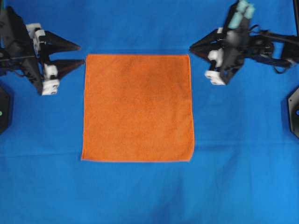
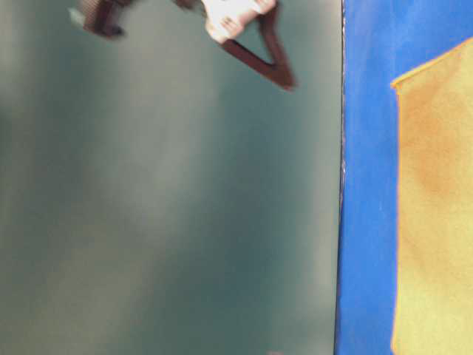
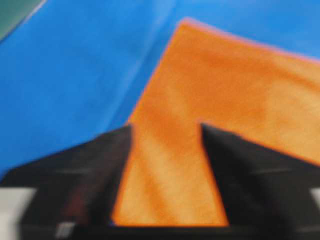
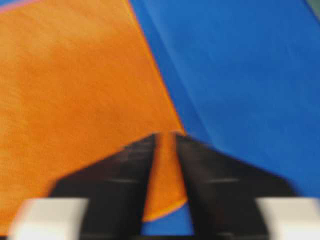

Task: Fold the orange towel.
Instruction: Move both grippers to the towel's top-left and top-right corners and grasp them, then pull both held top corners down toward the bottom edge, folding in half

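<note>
The orange towel (image 1: 138, 107) lies flat and square on the blue cloth, unfolded, and also shows as the towel (image 2: 436, 222) at the right of the table-level view. My left gripper (image 1: 81, 53) hangs open just left of its far left corner. In the left wrist view that gripper (image 3: 166, 126) has the towel (image 3: 225, 85) showing between its spread fingers. My right gripper (image 1: 192, 50) is at the far right corner, open with a narrower gap. In the right wrist view the right gripper (image 4: 166, 135) frames the towel's corner (image 4: 167, 200). Neither gripper holds anything.
The blue cloth (image 1: 140, 191) covers the whole table. Black arm mounts stand at the left edge (image 1: 3, 109) and the right edge (image 1: 293, 109). The table-level view is mostly a blurred grey-green background (image 2: 162, 207) with one dark finger (image 2: 272, 63) at the top.
</note>
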